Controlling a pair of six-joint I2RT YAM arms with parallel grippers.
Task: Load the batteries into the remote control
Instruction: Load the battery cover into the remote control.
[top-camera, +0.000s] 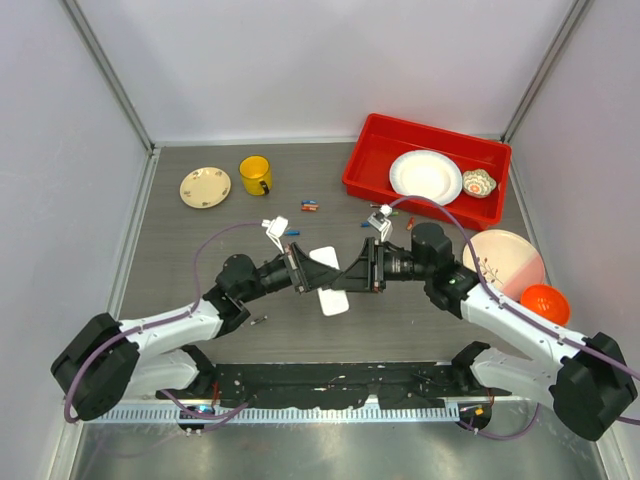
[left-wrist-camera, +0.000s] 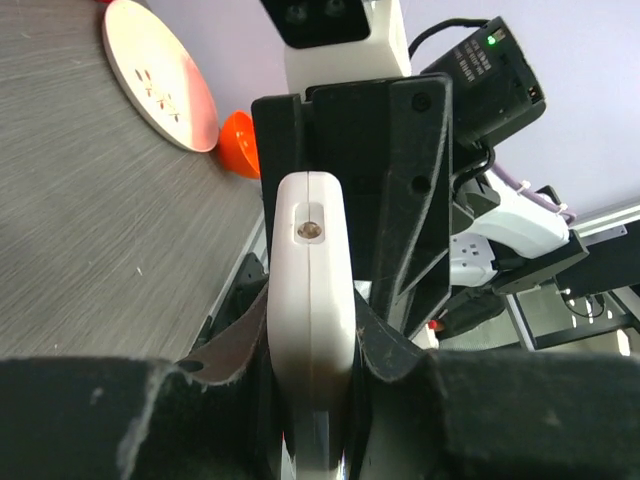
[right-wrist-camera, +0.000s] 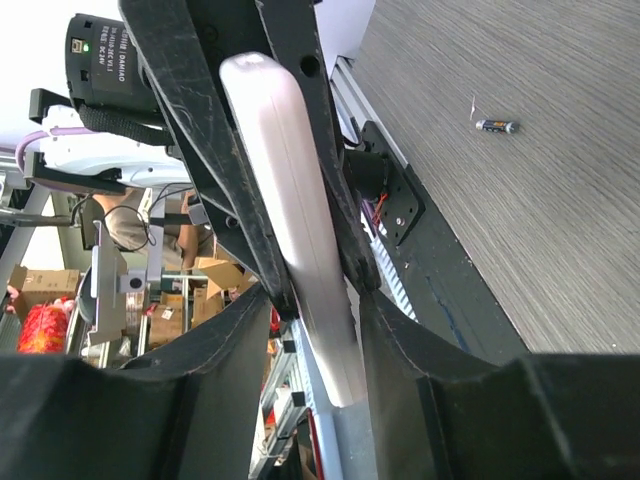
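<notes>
The white remote control (top-camera: 329, 278) hangs above the table's middle, held by my left gripper. My left gripper (top-camera: 303, 269) is shut on it from the left and my right gripper (top-camera: 361, 268) is opening around it from the right. In the left wrist view the remote (left-wrist-camera: 312, 290) stands edge-on between my left gripper (left-wrist-camera: 315, 345) fingers. In the right wrist view the remote (right-wrist-camera: 290, 210) runs between my right gripper (right-wrist-camera: 315, 298) fingers. Several small batteries (top-camera: 309, 206) lie scattered on the table behind the grippers. One battery (right-wrist-camera: 496, 125) lies alone on the table.
A red bin (top-camera: 372, 160) at the back right holds a white plate (top-camera: 426, 176) and a small bowl (top-camera: 479, 182). A yellow mug (top-camera: 255, 175) and cream plate (top-camera: 205, 187) stand back left. A pink plate (top-camera: 505, 258) and orange bowl (top-camera: 545, 303) sit right.
</notes>
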